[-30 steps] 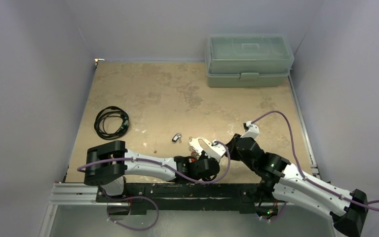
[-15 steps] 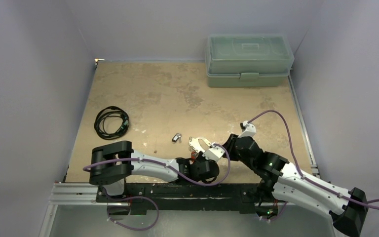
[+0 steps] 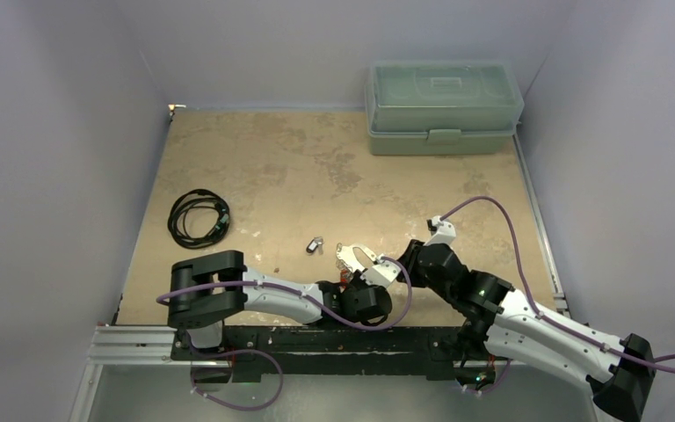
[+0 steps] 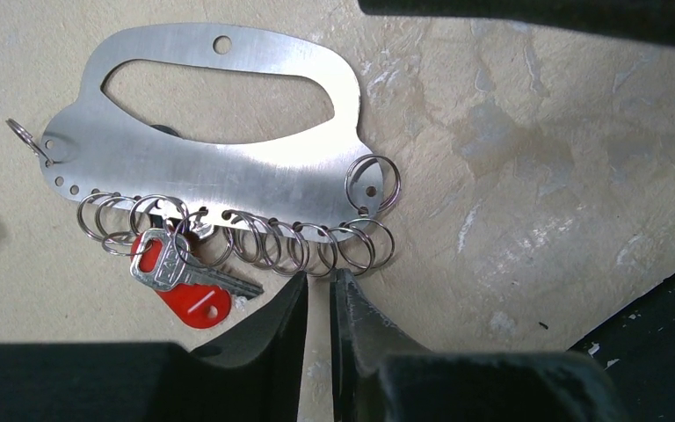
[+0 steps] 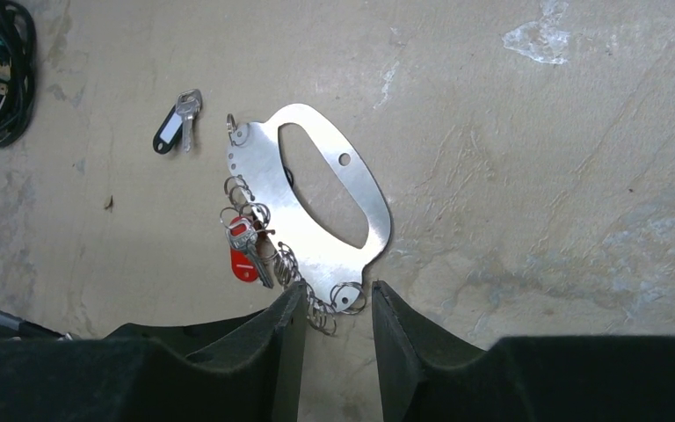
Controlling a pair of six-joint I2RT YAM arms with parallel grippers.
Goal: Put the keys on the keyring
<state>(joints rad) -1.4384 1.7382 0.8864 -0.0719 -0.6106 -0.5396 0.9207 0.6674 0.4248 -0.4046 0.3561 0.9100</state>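
Left tool [image 4: 319,281]: fingers almost together with a thin slit between; whether they pinch anything cannot be told. The tips meet the loops [image 4: 255,242] on the scalloped edge of the keyring [image 4: 228,180], at 12 o'clock. Right tool [image 5: 338,297]: fingers apart, above the end loops. The keyring lies flat on the worktop [image 4: 536,176]. Silvery key [image 4: 195,305] with a red tag sits among the loops. Dark-tagged key [image 5: 169,134] lies loose, at 10 o'clock from the keyring in the right wrist view.
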